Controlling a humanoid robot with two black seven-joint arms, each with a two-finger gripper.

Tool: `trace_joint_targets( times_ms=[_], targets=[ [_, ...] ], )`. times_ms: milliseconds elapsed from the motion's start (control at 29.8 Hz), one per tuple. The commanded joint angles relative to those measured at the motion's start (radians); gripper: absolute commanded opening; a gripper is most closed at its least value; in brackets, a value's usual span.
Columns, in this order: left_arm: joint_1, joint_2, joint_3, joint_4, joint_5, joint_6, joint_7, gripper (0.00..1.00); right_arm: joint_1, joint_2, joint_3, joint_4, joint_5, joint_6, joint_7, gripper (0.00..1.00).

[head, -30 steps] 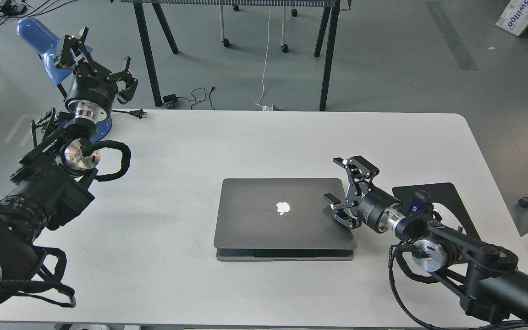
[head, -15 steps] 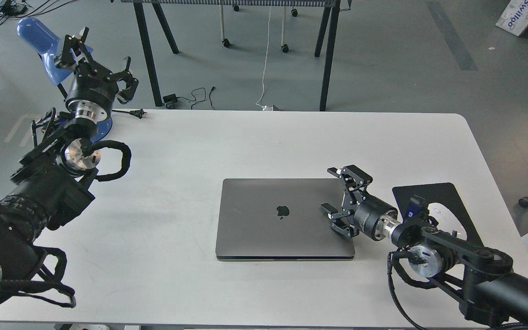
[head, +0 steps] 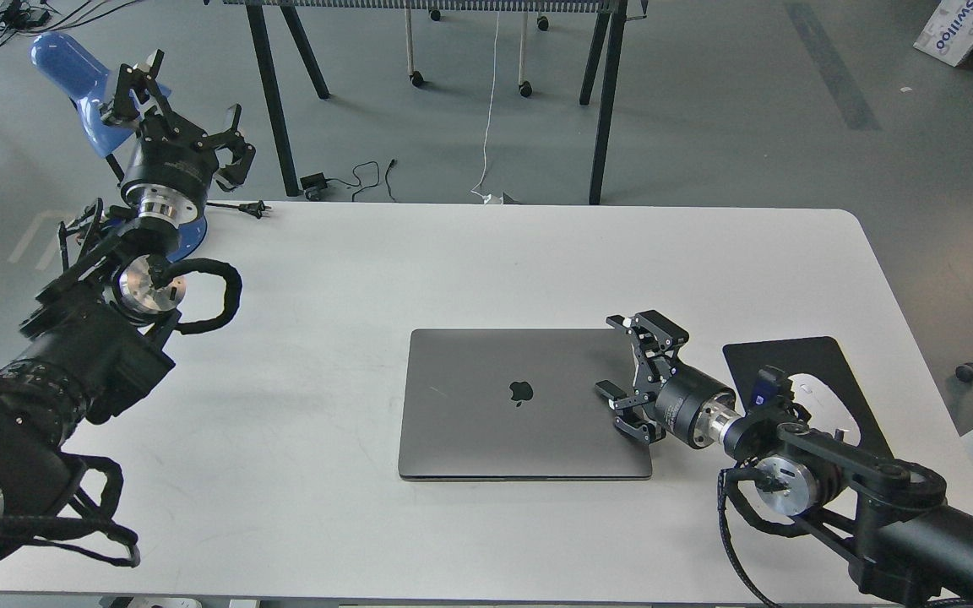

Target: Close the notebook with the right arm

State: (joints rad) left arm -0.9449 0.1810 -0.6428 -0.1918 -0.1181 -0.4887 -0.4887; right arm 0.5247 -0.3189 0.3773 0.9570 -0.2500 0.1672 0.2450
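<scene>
Off the table's far left corner my left gripper hangs spread and empty, mid-table the notebook lies lid down, and at its right edge my right gripper, fingers apart, should press evenly, then lift straight.

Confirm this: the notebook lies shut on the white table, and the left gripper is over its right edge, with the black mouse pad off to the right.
One thing is wrong: the gripper over the notebook's right edge is the right gripper, not the left. The head view shows the left gripper raised far off by the blue desk lamp. The rest holds: the notebook lies shut on the white table, with the black mouse pad to its right.
</scene>
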Motion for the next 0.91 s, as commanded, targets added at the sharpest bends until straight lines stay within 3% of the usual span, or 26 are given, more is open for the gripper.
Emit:
trace_joint_targets(
  times_ms=[0, 671, 872],
  targets=[
    [0.0, 0.0, 0.0, 0.0, 0.0, 0.0, 0.0, 1.0, 0.0, 0.0, 0.0, -0.003, 0.0, 0.0, 0.0, 1.0],
    [0.0, 0.0, 0.0, 0.0, -0.002, 0.0, 0.0, 1.0, -0.006, 0.0, 0.003, -0.004, -0.002, 0.0, 0.007, 1.0],
    [0.0, 0.0, 0.0, 0.0, -0.002, 0.0, 0.0, 1.0, 0.014, -0.008, 0.148, 0.009, 0.003, 0.008, 0.011, 1.0]
  ],
)
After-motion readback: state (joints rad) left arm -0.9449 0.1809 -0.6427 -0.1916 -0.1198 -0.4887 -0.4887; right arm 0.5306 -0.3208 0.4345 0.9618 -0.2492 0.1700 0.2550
